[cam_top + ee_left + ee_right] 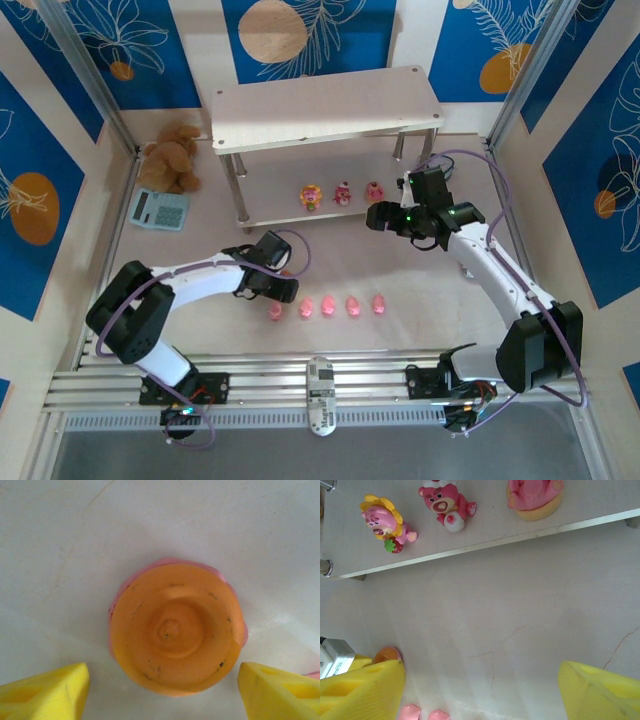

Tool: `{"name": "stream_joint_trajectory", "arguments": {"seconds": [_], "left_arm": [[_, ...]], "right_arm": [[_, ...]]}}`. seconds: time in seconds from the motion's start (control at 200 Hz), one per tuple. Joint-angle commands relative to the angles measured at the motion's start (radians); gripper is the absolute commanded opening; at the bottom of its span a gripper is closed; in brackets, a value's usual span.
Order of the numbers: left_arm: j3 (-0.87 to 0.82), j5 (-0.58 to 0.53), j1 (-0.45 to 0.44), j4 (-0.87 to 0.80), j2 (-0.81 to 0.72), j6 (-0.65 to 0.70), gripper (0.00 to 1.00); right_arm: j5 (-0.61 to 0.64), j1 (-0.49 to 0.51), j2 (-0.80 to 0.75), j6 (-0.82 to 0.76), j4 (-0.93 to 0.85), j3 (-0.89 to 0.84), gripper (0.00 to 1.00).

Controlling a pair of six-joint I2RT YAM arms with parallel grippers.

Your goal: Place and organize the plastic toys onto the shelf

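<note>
Mia: Where is the orange round piece [175, 630]?

Ben: It lies flat near the middle of the surface [350, 260], a bit toward the left edge. It is just behind the left end of the row of five piglets [327, 306]. The left fingers [45, 692] are spread wide, one on each side of it. They hold nothing.

Mia: Is it hard to pick up?

Ben: I think it is light and stiff, like hard plastic. It looks smooth, so it may slip. It is very low too. I would grab it by its round edge, on two sides, down close to the surface. A pink edge peeks out from behind it.

Mia: And the right fingers [600, 690]?

Ben: They are spread wide too, with nothing in them. They hang just in front of the shelf [325, 105]. Three little figures [447, 502] stand on its lower board, near the front edge.

Mia: What is the surface like?

Ben: It is pale and smooth, with a few thin cracks. The shelf stands at the far edge. A teddy bear [172, 155] and a calculator [160, 208] sit in the far left corner. Blue walls [60, 110] with leaves and orange dots stand all around.
</note>
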Motion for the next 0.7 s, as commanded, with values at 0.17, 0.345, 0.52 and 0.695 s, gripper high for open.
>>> {"name": "stream_joint_trajectory", "arguments": {"seconds": [0.17,0.345,0.52,0.695], "left_arm": [[0.021,0.011,-0.004,-0.008,-0.012,0.01,0.77],[0.049,0.014,-0.008,0.009,0.017,0.022,0.78],[0.075,0.013,-0.013,-0.001,0.051,0.03,0.77],[0.081,-0.007,-0.024,-0.032,0.067,0.033,0.76]], "right_arm": [[-0.035,-0.005,-0.001,0.011,0.012,-0.022,0.81],[-0.032,-0.005,-0.004,0.009,0.009,-0.024,0.81],[-0.027,-0.009,-0.005,0.01,0.009,-0.026,0.81],[-0.033,-0.013,-0.003,0.008,0.011,-0.029,0.81]]}}
